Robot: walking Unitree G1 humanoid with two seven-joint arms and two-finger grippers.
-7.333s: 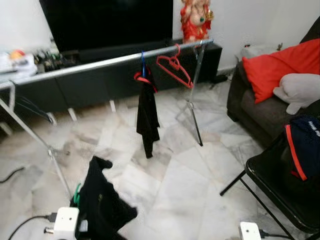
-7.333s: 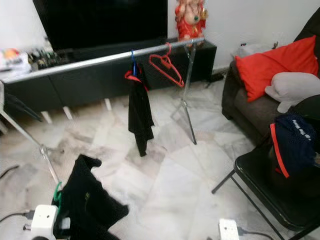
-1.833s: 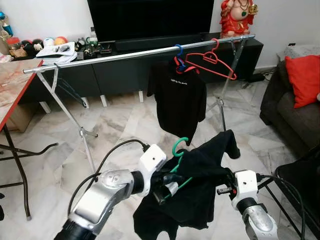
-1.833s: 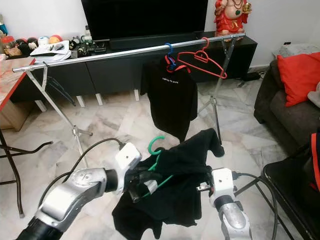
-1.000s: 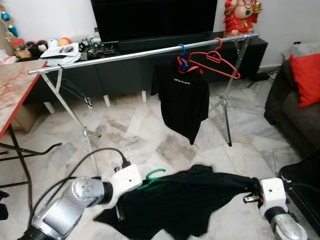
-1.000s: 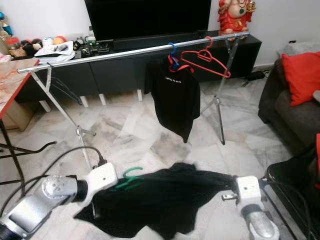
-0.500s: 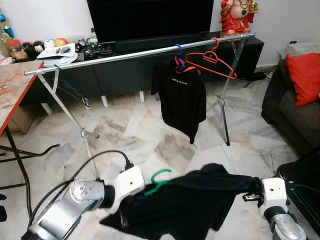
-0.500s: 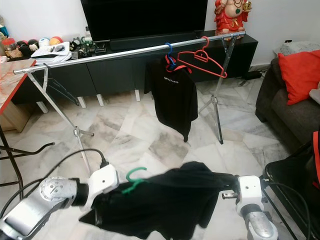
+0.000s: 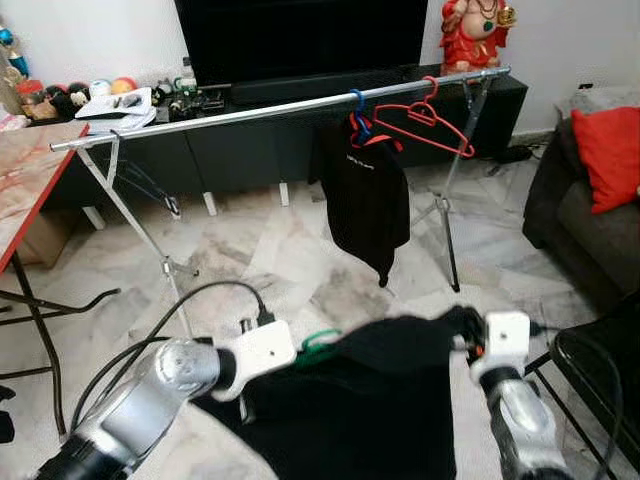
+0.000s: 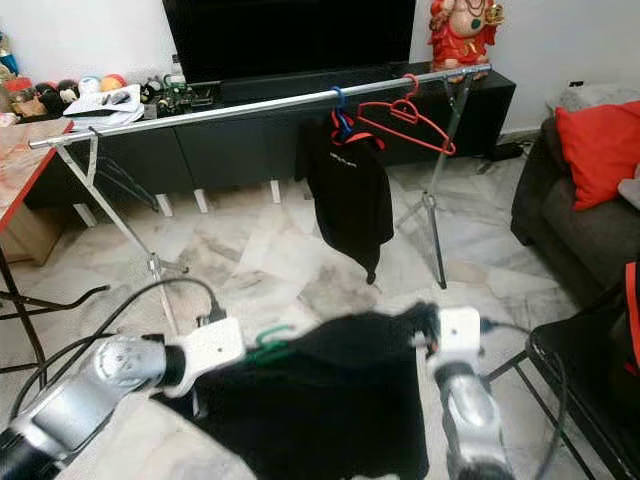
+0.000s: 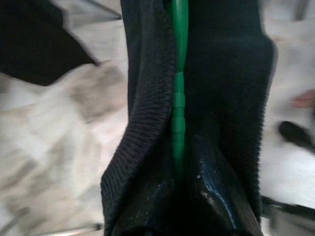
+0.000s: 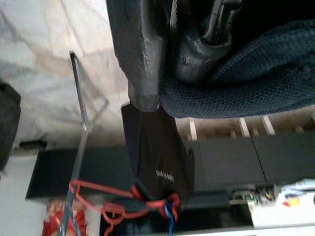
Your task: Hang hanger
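Note:
A black shirt on a green hanger is held spread between both arms, low in front of me. My left gripper is shut on one arm of the green hanger, beside its hook, and the shirt's collar. At the shirt's other shoulder my right gripper is shut on dark fabric. Beyond stands a silver clothes rail. On it hang another black shirt and an empty red hanger.
A red-topped table stands at the left. At the right are a dark sofa with a red cushion and a black chair. A black TV cabinet and a red statue are behind the rail.
Both arms have lifted the shirt higher, and my right arm has swung inward, so the shirt is bunched closer together. The hanging shirt on the rail has turned slightly.

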